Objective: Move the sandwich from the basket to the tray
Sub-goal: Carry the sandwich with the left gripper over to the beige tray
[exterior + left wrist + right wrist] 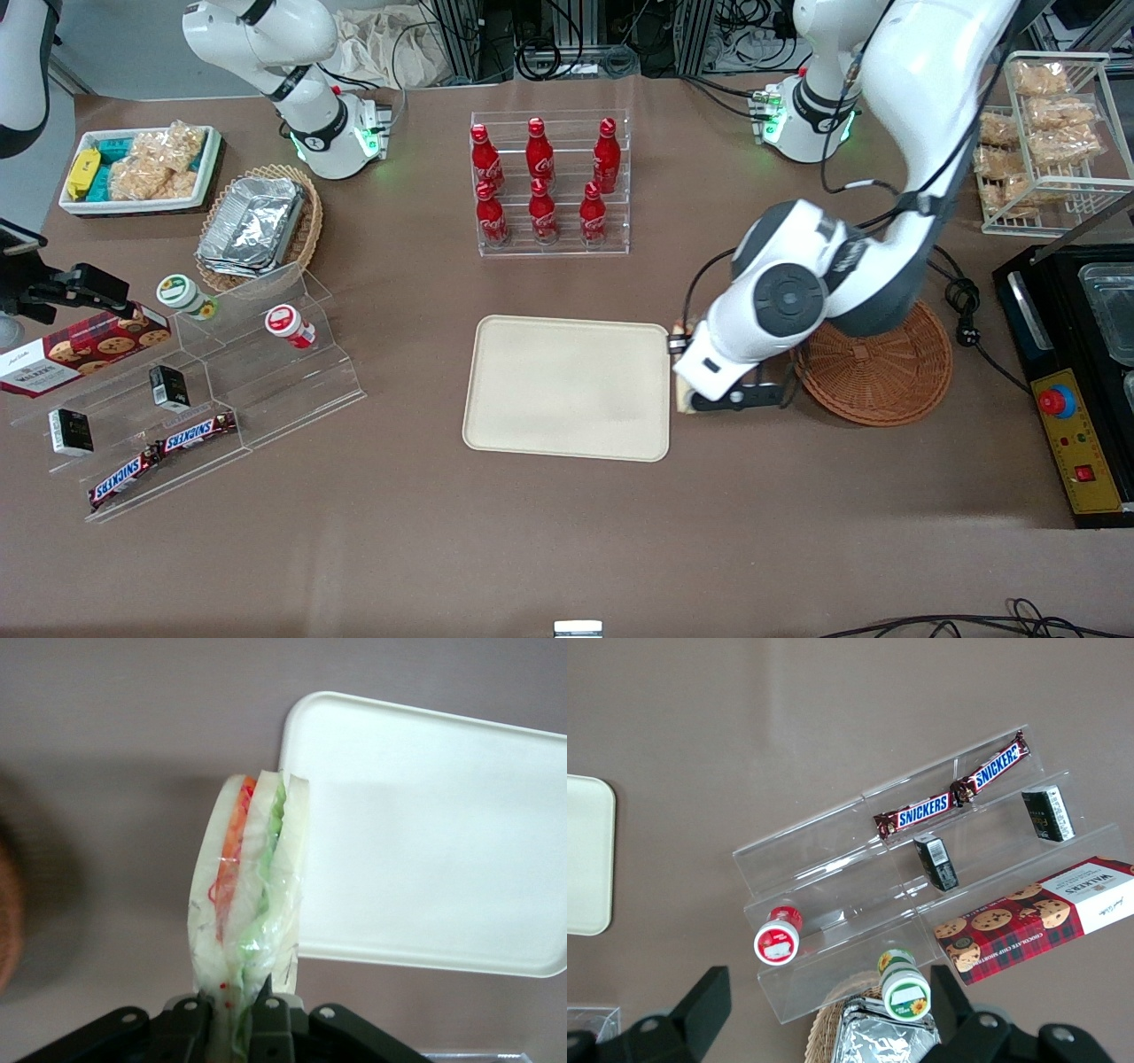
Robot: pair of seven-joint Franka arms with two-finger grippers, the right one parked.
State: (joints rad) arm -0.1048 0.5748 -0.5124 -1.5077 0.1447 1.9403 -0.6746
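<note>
My gripper [232, 1008] is shut on the sandwich [250, 877], a wrapped wedge of pale bread with orange, red and green filling along its cut edge. In the front view the gripper [684, 377] hangs over the bare table between the cream-beige tray [567, 388] and the reddish-brown wicker basket [877, 368], close to the tray's rim. A thin strip of the sandwich [680, 337] shows beside the wrist there; the arm covers the remainder. The tray [434, 828] has nothing on it. The basket looks empty, with the arm across part of it.
A clear rack of red cola bottles [542, 182] stands farther from the front camera than the tray. An acrylic step shelf [204, 390] with snacks and a tan basket of foil containers [257, 226] lie toward the parked arm's end. A black appliance [1076, 372] stands beside the basket.
</note>
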